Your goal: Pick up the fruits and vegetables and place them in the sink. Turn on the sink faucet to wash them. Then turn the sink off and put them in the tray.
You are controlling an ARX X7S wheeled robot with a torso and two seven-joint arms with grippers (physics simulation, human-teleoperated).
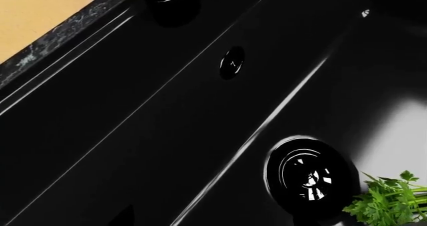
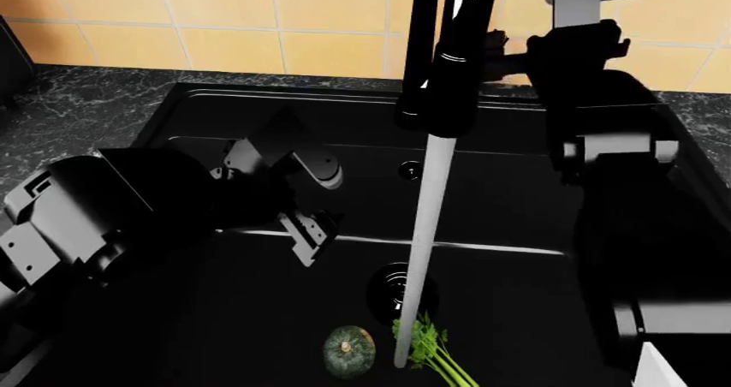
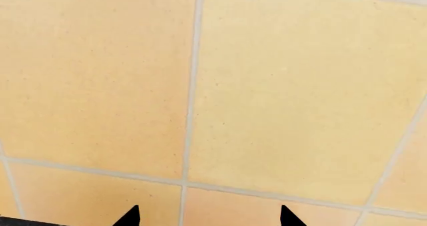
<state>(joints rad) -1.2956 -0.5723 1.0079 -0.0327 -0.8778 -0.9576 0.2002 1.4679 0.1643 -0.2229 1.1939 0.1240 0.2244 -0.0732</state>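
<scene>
Glossy black, the deep sink fills most of the head view, set in a dark marbled tabletop with yellow wall tiles behind it. From the tall glossy black faucet a white stream of water falls straight down and lands on the sink floor. The round drain lies just at 9 o'clock of the stream, and the small overflow hole sits on the back wall at 12 o'clock of the drain.

Both vegetables lie inside the sink, on its floor near the front edge. The dark-green ribbed squash with its tan stem rests at 7 o'clock of the drain. The celery bunch lies just beside the squash at its 3 o'clock side, its leaves right where the water arrives. In the left wrist view the celery leaves show close to the drain.

The left hand hangs low inside the sink, at 10 o'clock of the drain, holding nothing; I cannot tell how far it is spread. The right hand is up by the wall; its two dark fingertips stand apart with only tiles between them, gripping nothing. The right arm reaches up beside the faucet.
</scene>
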